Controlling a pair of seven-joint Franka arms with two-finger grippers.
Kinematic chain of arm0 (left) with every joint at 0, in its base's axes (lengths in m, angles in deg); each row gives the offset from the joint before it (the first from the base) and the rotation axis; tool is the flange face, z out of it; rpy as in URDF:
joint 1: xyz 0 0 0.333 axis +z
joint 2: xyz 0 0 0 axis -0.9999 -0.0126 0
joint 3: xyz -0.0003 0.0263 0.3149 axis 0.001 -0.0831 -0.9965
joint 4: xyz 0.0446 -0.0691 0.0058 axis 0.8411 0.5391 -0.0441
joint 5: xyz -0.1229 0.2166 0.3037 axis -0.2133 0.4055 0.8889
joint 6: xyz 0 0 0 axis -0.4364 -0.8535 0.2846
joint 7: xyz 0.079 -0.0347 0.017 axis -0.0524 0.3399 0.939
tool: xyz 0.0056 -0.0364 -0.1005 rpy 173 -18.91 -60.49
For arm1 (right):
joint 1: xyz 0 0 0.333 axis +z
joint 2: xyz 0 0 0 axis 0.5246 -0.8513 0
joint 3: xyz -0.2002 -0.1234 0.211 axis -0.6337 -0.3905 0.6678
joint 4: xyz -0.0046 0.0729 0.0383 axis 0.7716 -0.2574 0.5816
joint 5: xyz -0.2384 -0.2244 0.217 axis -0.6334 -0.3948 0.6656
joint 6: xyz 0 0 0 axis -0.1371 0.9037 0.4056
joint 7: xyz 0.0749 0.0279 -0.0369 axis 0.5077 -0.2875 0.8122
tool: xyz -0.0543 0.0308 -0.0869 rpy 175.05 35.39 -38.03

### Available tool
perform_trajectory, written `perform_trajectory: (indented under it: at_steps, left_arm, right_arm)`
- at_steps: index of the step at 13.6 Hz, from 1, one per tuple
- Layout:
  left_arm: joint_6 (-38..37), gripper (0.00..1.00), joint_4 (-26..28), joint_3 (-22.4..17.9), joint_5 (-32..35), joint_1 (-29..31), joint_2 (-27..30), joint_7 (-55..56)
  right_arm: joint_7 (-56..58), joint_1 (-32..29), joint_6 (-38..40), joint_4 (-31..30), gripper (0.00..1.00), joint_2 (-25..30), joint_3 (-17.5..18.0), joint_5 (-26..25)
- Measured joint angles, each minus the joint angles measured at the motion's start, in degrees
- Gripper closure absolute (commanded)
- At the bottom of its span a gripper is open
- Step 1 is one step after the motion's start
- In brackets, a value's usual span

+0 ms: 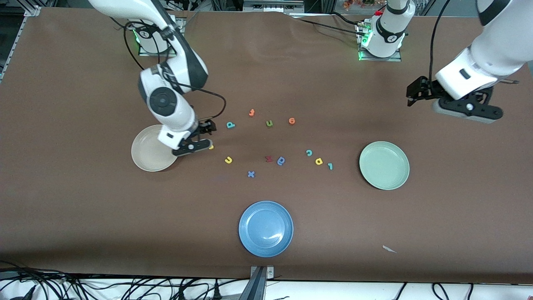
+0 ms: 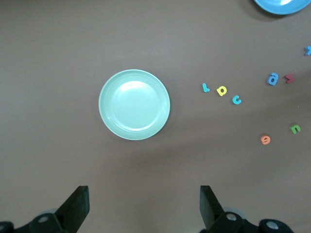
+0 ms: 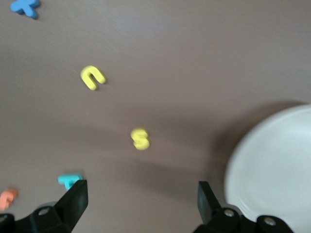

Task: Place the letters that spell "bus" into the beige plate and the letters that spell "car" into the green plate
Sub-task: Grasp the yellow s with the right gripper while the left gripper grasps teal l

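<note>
Hovering right claw (image 1: 207, 134), yellow "s" (image 3: 140, 139) beneath

Beige plate (image 1: 150, 155); mint-green plate (image 1: 384, 165); blue plate (image 1: 265, 228); brown table (image 1: 83, 208).

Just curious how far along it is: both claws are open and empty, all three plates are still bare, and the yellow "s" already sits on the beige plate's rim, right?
Not quite. The yellow "s" still lies on the table beside the beige plate, apart from its rim, as the right wrist view shows. The rest holds: the left gripper and the right gripper are open and empty.
</note>
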Motion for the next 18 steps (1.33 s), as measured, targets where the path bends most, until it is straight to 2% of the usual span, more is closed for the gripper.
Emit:
perform_trajectory:
  at_steps: [3,7,9,12,14,17,18]
  left_arm:
    - [0.13,0.0,-0.06,0.53,0.0,-0.94,-4.95,0.0]
    - [2.56,0.0,-0.85,0.53,0.0,-1.6,-12.25,0.0]
    - [7.14,0.0,-0.99,0.54,0.0,-2.6,-15.38,0.18]
    - [16.36,0.0,-1.02,0.55,0.0,-4.05,-21.31,2.53]
    - [22.98,0.01,-0.99,0.55,0.0,-6.0,-25.52,6.65]
    - [30.77,0.23,-0.96,0.56,1.88,-9.62,-31.78,14.15]
    - [32.08,0.37,-1.0,0.56,3.24,-10.57,-33.4,15.56]
  right_arm:
    - [0.1,0.31,-8.34,-1.03,0.0,-3.84,-0.22,-0.03]
    - [0.33,0.25,-12.42,-2.83,0.01,-5.87,-0.42,-0.06]
    - [0.36,0.25,-13.02,-3.4,0.08,-6.77,-0.42,-0.07]
    - [0.45,0.27,-13.43,-4.36,0.29,-7.38,-0.41,-0.09]
    - [0.46,0.27,-13.57,-4.44,0.38,-7.29,-0.37,-0.18]
    - [0.46,0.27,-13.58,-4.41,0.5,-6.98,-0.32,-0.2]
    - [0.46,0.27,-13.59,-4.39,0.53,-6.88,-0.31,-0.2]
